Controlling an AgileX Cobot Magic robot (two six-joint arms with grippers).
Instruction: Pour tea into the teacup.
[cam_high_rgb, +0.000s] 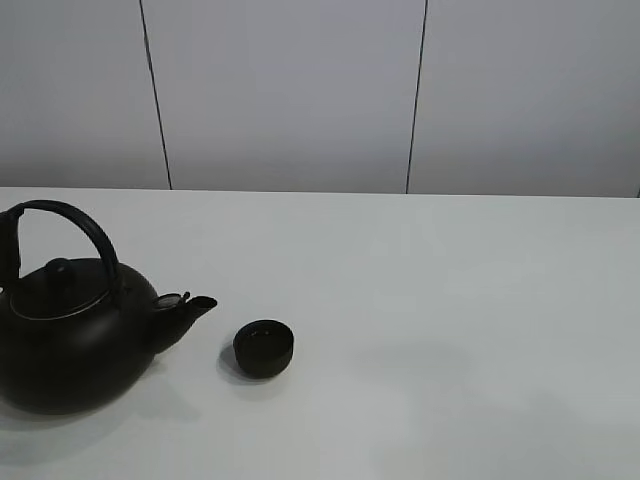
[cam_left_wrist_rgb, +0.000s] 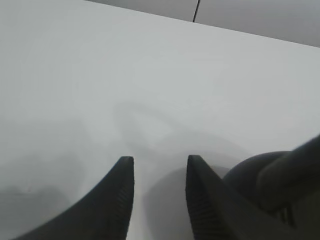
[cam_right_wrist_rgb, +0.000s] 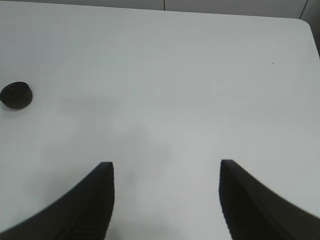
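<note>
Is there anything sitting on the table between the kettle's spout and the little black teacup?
No. Only bare white table shows between the kettle spout and the teacup, which stand apart.

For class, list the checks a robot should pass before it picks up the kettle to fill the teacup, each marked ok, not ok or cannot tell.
1. Teacup upright, mouth up: ok.
2. Kettle upright, lid on: ok.
3. Spout faces the teacup, gap between them: ok.
4. Left gripper jaws open, empty: ok.
5. Left gripper around the kettle handle: not ok, beside it.
6. Tea inside the kettle: cannot tell.
</note>
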